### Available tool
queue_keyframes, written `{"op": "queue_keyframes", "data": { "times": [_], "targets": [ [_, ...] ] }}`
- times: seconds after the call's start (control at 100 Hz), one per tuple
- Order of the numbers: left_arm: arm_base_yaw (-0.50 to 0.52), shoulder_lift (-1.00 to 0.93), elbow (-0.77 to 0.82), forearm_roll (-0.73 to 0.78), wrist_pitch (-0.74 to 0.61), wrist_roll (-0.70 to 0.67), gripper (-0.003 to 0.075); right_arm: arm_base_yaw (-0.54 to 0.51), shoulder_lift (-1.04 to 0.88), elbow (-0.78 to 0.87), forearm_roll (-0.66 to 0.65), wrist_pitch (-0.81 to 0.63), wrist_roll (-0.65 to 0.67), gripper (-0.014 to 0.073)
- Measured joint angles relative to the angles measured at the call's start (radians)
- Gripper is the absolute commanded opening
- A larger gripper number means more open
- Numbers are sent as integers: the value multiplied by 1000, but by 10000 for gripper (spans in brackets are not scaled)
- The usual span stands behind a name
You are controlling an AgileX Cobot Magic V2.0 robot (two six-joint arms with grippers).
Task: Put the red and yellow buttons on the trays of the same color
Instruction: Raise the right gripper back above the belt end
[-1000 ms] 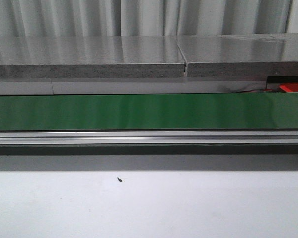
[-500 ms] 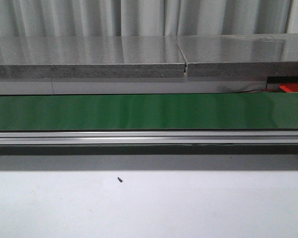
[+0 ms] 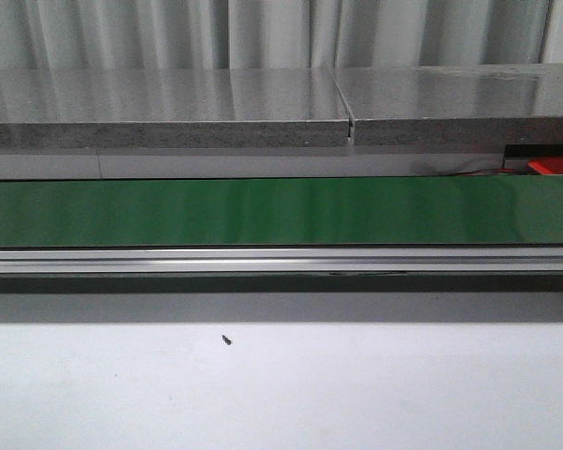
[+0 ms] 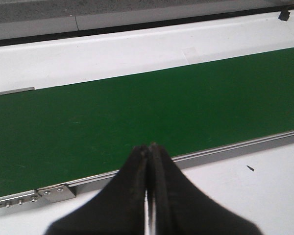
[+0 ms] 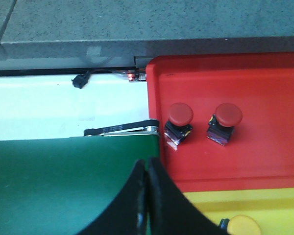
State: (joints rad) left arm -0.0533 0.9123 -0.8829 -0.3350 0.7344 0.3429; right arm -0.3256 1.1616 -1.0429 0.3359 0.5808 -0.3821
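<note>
Right now both my grippers are pressed together and empty: my left gripper (image 4: pixel 148 149) hangs over the near rail of the bare green belt (image 4: pixel 137 117), my right gripper (image 5: pixel 146 166) over the belt's end. Just past it, on the red tray (image 5: pixel 264 161), 2 red buttons (image 5: pixel 180 114) stand upright; a yellow button (image 5: pixel 244 226) sits on the yellow tray (image 5: pixel 284 205). My right arm is nearer

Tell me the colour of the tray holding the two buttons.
Red tray; clearest in the right wrist view.
</note>
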Motion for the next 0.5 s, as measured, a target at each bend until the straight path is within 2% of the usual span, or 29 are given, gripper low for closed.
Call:
{"op": "queue_keyframes", "data": {
  "times": [0.27,0.5],
  "targets": [
    [0,0,0,0,0,0,-19,90,-156,139,0,-11,-1,-59],
    [0,0,0,0,0,0,-19,114,-311,238,0,-17,-1,-59]
  ]
}}
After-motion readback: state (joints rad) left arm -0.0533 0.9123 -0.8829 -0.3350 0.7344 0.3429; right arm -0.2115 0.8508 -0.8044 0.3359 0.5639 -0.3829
